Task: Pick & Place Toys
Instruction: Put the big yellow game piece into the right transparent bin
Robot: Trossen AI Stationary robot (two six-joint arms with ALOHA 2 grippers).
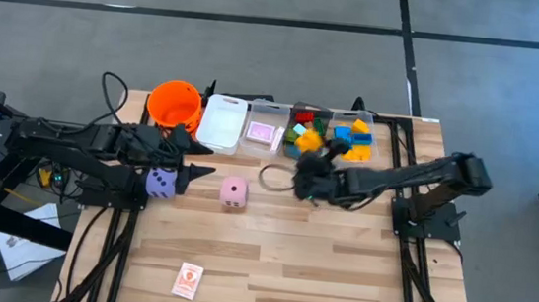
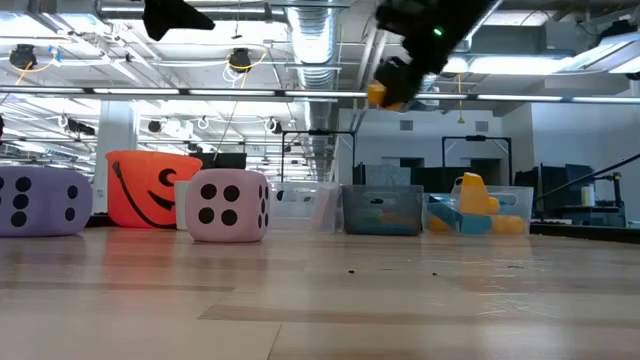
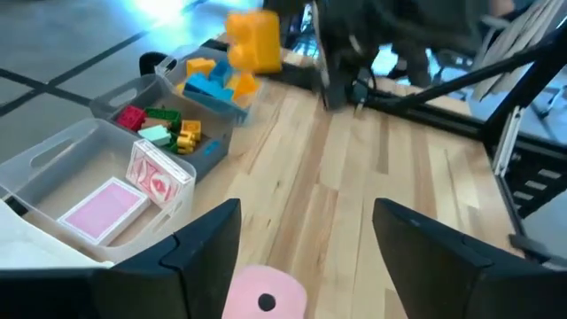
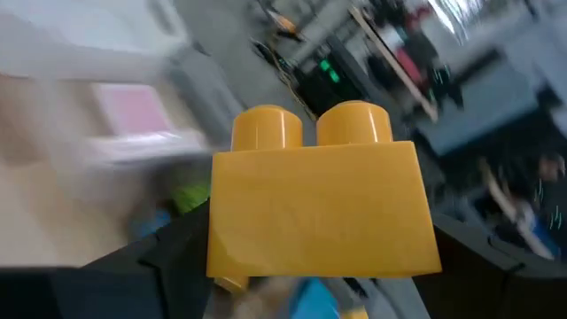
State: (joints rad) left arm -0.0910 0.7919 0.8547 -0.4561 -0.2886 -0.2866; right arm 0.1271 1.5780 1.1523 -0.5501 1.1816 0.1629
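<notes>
My right gripper [image 1: 308,180] reaches in from the table's right and is shut on a yellow two-stud brick [image 4: 319,208], which is also seen high over the table in the low view [image 2: 385,95] and in the left wrist view [image 3: 252,40]. My left gripper [image 3: 306,239] stands open at the table's left with nothing between its fingers. A pink die [image 1: 234,192] rests on the wood just in front of it, and a purple die [image 1: 159,182] sits beside its arm. More bricks fill two clear bins [image 1: 330,137] at the far edge. My right gripper pinches the yellow brick by its two short end faces [image 4: 221,244], one dark finger [image 4: 168,261] on each side. The fingers come from the table's right, slanting slightly down. The brick is lifted clear, high above the table.
Along the far edge stand an orange bucket [image 1: 175,104], a white bin [image 1: 223,122] and a clear bin with pink cards [image 1: 264,131]. A small card [image 1: 188,280] lies near the front edge. A dark cable loop hangs off my right gripper.
</notes>
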